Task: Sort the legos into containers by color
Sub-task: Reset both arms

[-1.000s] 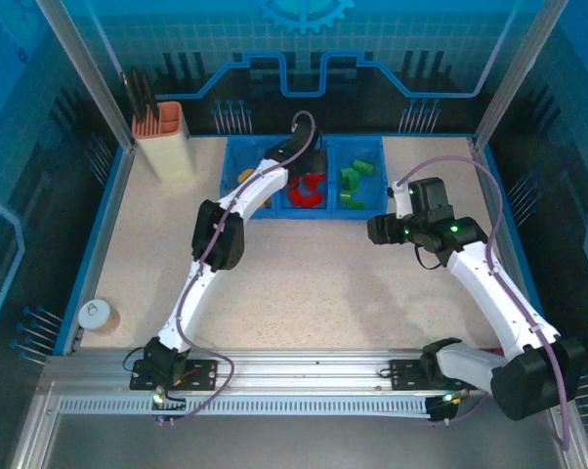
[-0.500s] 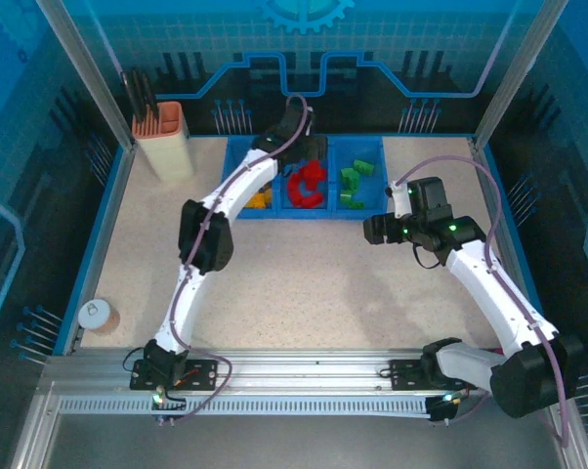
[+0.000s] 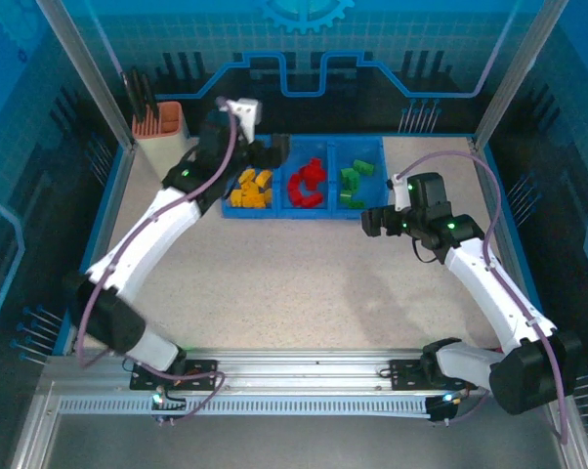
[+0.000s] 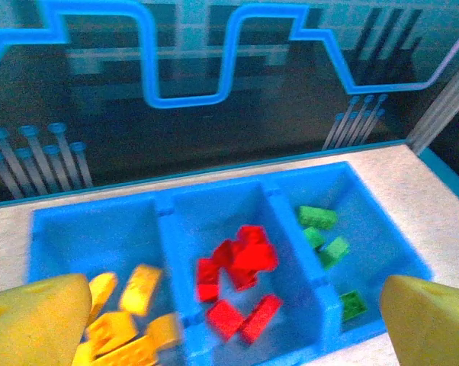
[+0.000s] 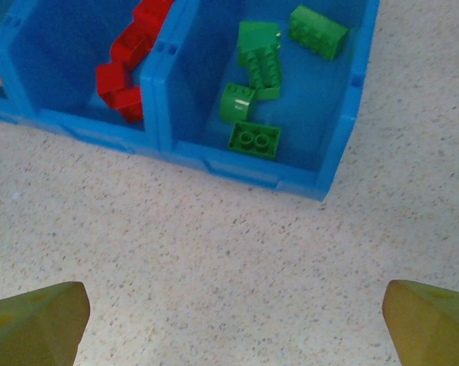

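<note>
- Left arm: a second ago it reaches across the blue tray, covering the left compartment. It has since swung out to the left and pulled back, and the left gripper now hangs over the tray's far left corner.
- Left gripper state: in the left wrist view the fingers stand wide apart with nothing between them.
- Right arm: almost unchanged, edged slightly left. The right gripper hovers over bare table just in front of the tray's right end. In the right wrist view its fingers are spread and empty.
- Legos, located:
  - The yellow-orange legos lie in the left compartment, now uncovered by the arm's withdrawal.
  - The red legos lie in the middle compartment.
  - The green legos lie in the right compartment.
- Colour check: no compartment shows a mixed colour in any view.
- Table: I find no loose brick on it in the top view.
- Judgement: an empty, retreating left gripper over an orderly tray suggests the last deposit is made. The sort appears complete or nearly so.
- Remaining risk: a brick hidden under the left arm cannot be ruled out.
</note>
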